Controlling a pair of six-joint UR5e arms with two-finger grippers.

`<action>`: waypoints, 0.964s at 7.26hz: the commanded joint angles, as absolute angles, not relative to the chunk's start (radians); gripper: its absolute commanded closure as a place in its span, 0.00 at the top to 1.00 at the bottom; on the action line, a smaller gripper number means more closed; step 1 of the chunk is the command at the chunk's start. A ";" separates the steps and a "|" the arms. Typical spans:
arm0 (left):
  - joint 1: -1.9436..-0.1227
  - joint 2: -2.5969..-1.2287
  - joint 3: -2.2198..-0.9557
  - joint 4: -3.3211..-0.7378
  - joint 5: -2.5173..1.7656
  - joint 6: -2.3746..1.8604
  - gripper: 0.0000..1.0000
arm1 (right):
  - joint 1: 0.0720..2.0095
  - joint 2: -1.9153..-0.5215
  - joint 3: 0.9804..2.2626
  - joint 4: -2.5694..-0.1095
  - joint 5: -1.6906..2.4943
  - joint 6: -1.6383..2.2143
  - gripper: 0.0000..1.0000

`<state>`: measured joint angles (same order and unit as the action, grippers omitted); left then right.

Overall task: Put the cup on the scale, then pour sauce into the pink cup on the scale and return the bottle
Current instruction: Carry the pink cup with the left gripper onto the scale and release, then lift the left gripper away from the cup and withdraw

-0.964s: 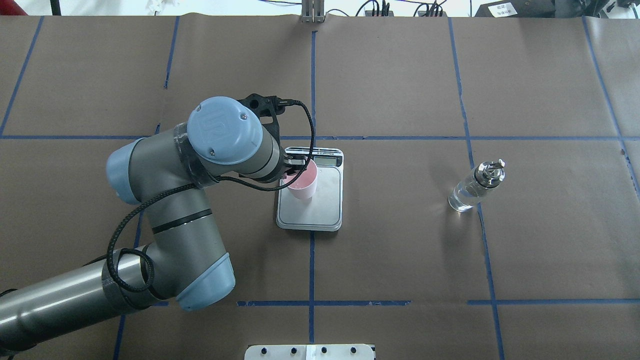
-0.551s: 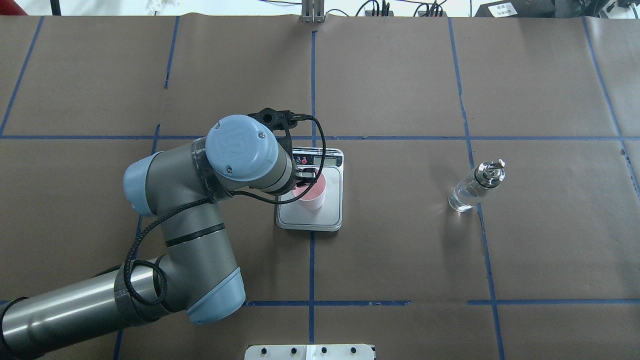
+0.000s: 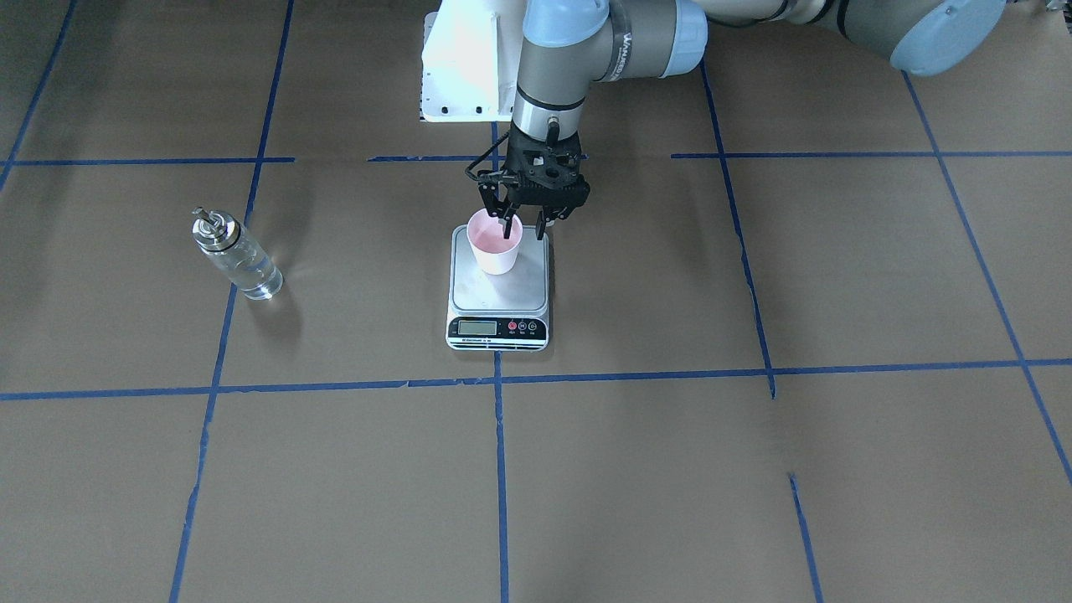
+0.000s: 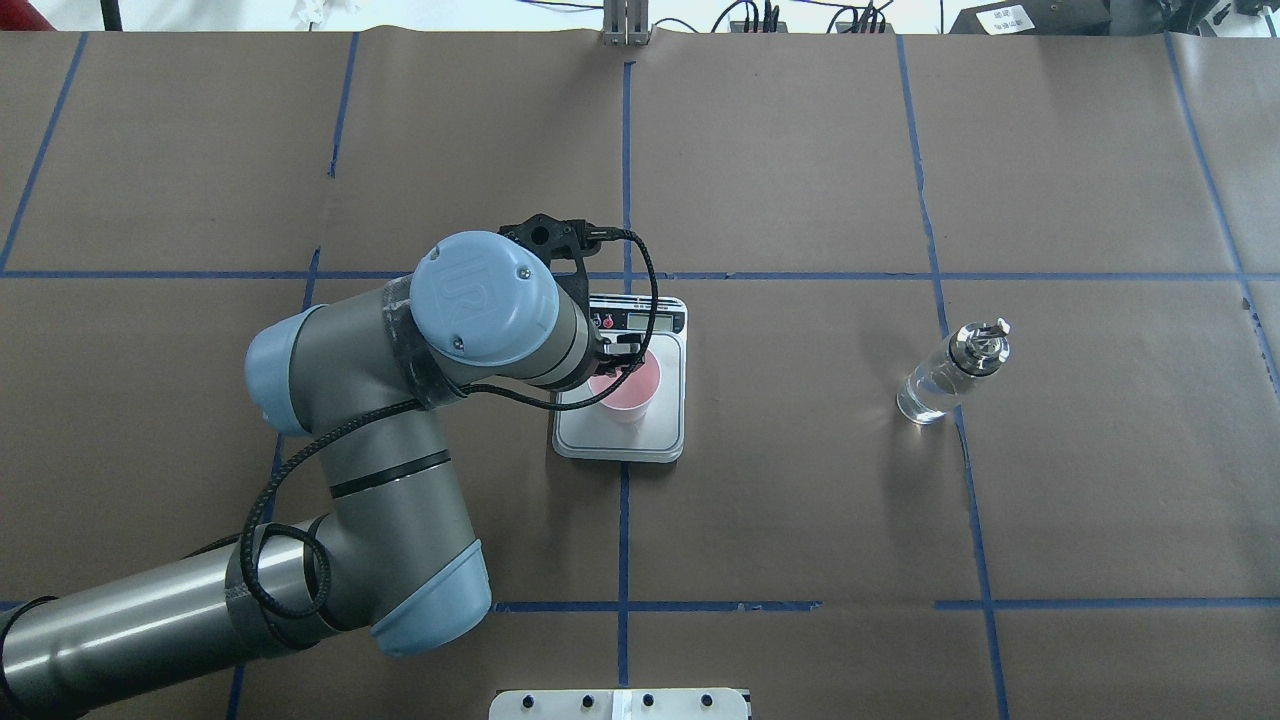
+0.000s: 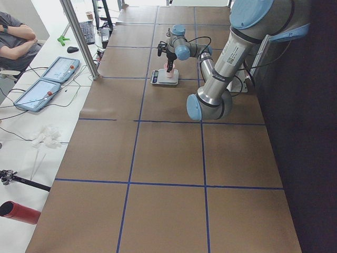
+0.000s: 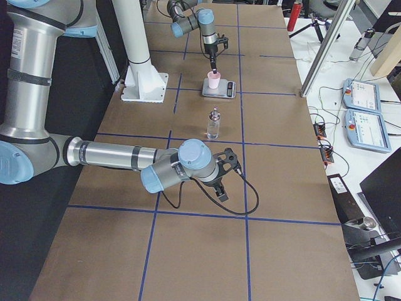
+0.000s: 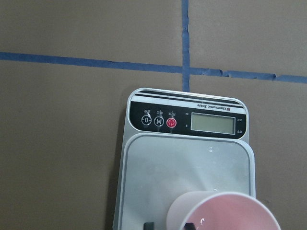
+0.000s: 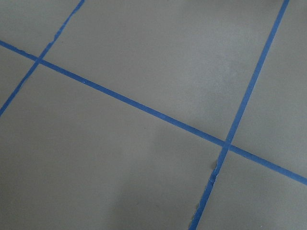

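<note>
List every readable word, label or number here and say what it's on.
"Electronic Scale", upside down in the left wrist view: scale, black strip.
"0": left button.
"M": middle button.
"UR": left arm's blue joint cap.
Display blank; other print too small to read.

Brown-papered table (image 4: 800, 150), blue tape (image 4: 627, 150) grid — white bench (image 5: 58, 158) alongside.

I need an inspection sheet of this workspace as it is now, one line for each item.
surface: brown paper table with blue tape lines.
job's things: pink cup upright on scale; glass bottle standing apart on the table.
clutter: nothing seen.
grippers: left gripper open, fingers astride the cup's rim; right gripper above the table, state unclear.
cables: black cable looped at the left wrist.
surroundings: seated person, two pendants on a side bench.
</note>
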<state>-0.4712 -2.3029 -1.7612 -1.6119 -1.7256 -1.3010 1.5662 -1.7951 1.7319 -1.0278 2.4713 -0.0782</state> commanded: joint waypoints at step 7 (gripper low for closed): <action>-1.124 -1.775 -2.048 -1.592 -2.039 -0.178 1.00 | 1.416 -1.796 1.954 -1.034 2.453 0.494 0.98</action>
